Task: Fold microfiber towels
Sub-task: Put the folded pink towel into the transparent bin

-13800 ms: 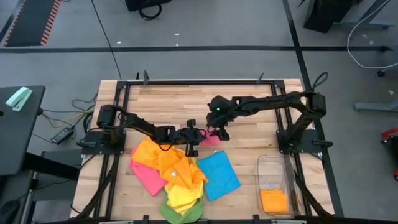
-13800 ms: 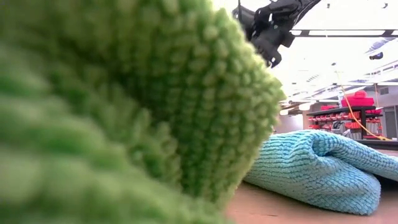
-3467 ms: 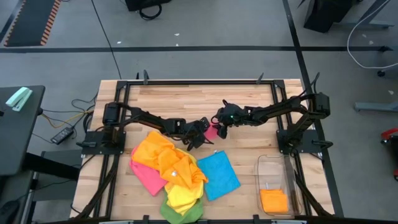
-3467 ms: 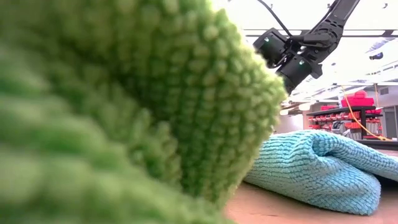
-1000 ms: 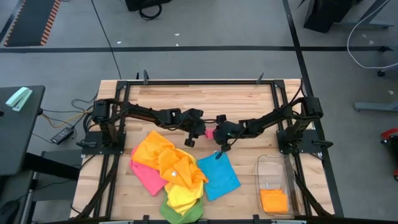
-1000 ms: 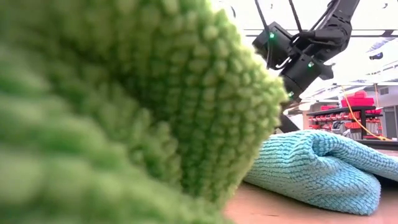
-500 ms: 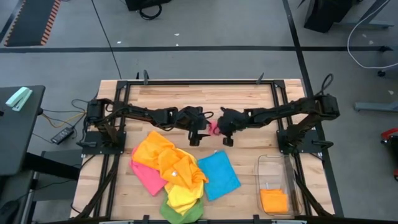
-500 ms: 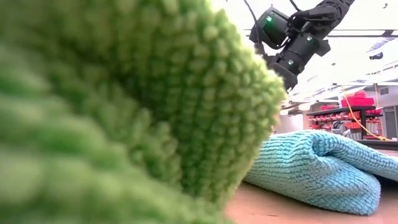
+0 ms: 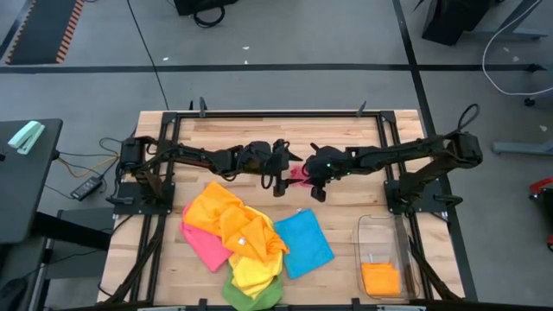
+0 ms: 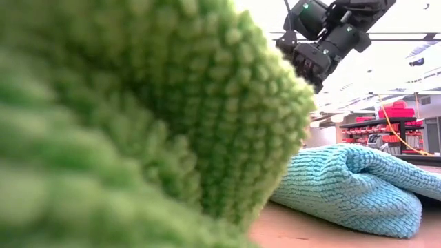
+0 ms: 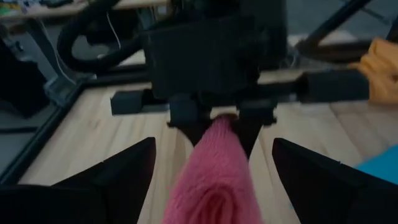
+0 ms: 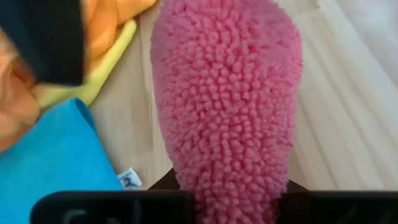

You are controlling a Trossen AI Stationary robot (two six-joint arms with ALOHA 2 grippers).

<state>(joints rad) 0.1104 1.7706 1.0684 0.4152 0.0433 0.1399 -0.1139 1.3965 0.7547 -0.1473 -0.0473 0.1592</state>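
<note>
Left hand (image 9: 278, 177) now spread wide, released from the small fluffy pink microfiber towel (image 9: 298, 174); right hand (image 9: 316, 182) alone clenched on it above the wooden tabletop (image 9: 346, 194), fold probably finished.

From above we see the left gripper (image 9: 278, 175) and the right gripper (image 9: 313, 179) meeting over the slatted wooden table (image 9: 259, 138) with a small folded pink microfiber towel (image 9: 298, 174) between them, beyond a heap of orange, yellow, pink, green and blue towels (image 9: 251, 246) and a clear rectangular plastic bin (image 9: 383, 257) holding a folded orange cloth (image 9: 381, 278).
</note>
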